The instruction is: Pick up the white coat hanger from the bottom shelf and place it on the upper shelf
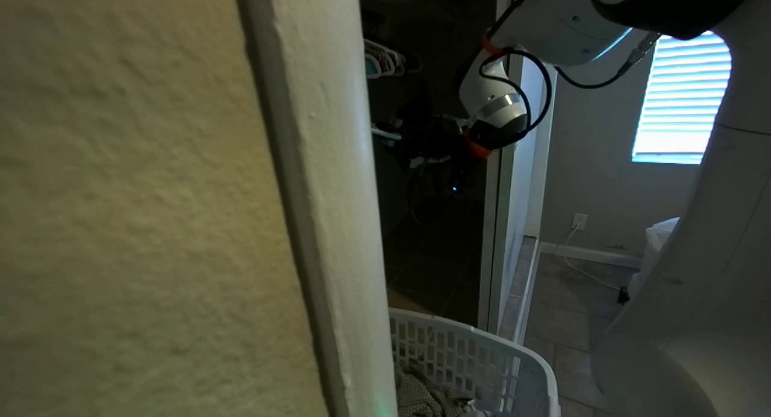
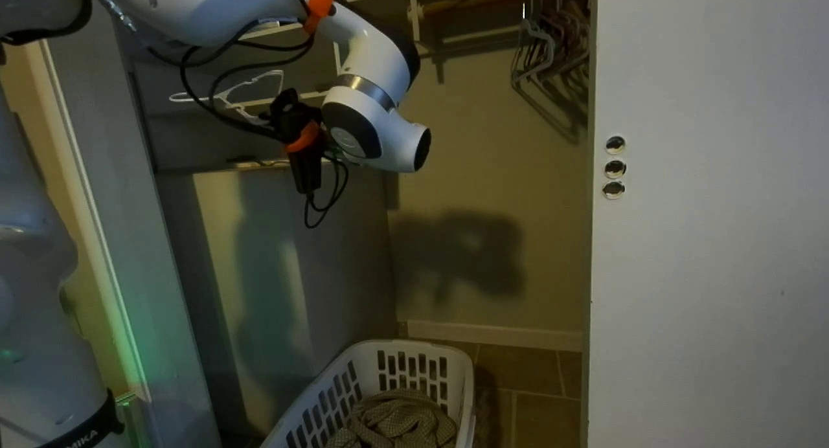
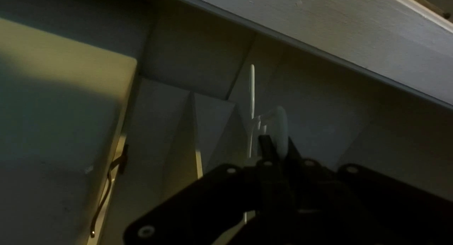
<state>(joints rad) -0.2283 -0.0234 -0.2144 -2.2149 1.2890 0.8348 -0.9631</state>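
The robot arm reaches into a closet, with a black gripper at its end. The jaws are closed on a white coat hanger. In the wrist view, a white piece of the hanger sits between the tips and sticks out past them. Another part, thin as a stick, shows farther out. In an exterior view, the hanger pokes out from the jaws to the left of the picture. It is tilted, and it shows in front of some shelves. I can't say if it touches one.

A wide white board crosses the top right of the wrist view. Over on the left, a thin, bent brown thing lies along a pale edge.

A white laundry basket shows in both exterior views, lower down than the arm. A brown cloth is bunched up inside it. More hangers hang in a bunch in the closet, just beside a white door. Black cables loop down from the arm.
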